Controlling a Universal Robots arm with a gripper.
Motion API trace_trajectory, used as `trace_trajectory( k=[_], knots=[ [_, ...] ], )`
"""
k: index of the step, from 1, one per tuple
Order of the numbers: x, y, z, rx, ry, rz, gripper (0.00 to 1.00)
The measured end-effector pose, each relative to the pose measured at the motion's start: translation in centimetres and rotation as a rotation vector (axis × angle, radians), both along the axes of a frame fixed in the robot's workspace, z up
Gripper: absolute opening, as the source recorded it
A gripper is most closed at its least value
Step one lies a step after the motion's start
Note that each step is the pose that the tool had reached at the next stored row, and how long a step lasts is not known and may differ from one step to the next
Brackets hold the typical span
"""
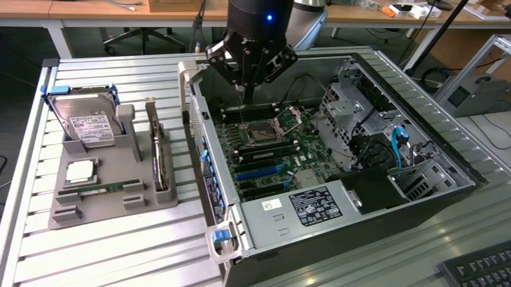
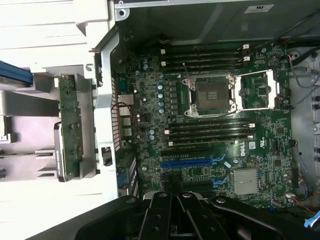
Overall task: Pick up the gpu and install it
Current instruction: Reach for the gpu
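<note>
**Over the motherboard: gripper (image 1: 243, 91) shut and empty, gpu (image 1: 158, 152) in its holder**

Outside the computer case (image 1: 201, 128), toward the exterior view's left, the gpu stands on its long edge in a slot of the grey holder (image 1: 112, 208); from this angle it reads as a thin, dark upright slab with a pale metal strip at its far end; it is just beside the case wall but not touching it. Seen from the wrist camera, the gpu (image 2: 70, 125) shows a long, narrow green circuit board dotted with small solder points, with a darker grey block against one end; grey holder walls flank it on both sides.

Above the open case hangs the gripper, its black linkages drawn together so that the fingertips meet in a single narrow point; nothing is between them. It hovers over the motherboard (image 1: 267, 164), near the open processor socket (image 1: 264, 133), and well apart from the gpu; in the wrist view the gripper (image 2: 172, 196) sits over the board's edge, close to a blue expansion slot (image 2: 187, 162).

Sharing the holder with the gpu are a silver hard drive (image 1: 90, 122) with a white label, propped upright at the far end, and a short green memory stick (image 1: 104, 189) standing on its long edge nearer the front; the holder rests on a slatted metal table (image 1: 119, 254).
</note>
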State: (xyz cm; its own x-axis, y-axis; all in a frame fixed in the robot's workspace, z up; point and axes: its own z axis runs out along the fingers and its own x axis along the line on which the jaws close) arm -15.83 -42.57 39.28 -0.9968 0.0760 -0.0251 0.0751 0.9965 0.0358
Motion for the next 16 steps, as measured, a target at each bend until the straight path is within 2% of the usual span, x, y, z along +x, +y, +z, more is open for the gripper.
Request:
trace_trajectory(
  k=[16],
  knots=[
    [-0.40,-0.14,-0.01,-0.0005,0.0000,0.000,0.11]
  ],
)
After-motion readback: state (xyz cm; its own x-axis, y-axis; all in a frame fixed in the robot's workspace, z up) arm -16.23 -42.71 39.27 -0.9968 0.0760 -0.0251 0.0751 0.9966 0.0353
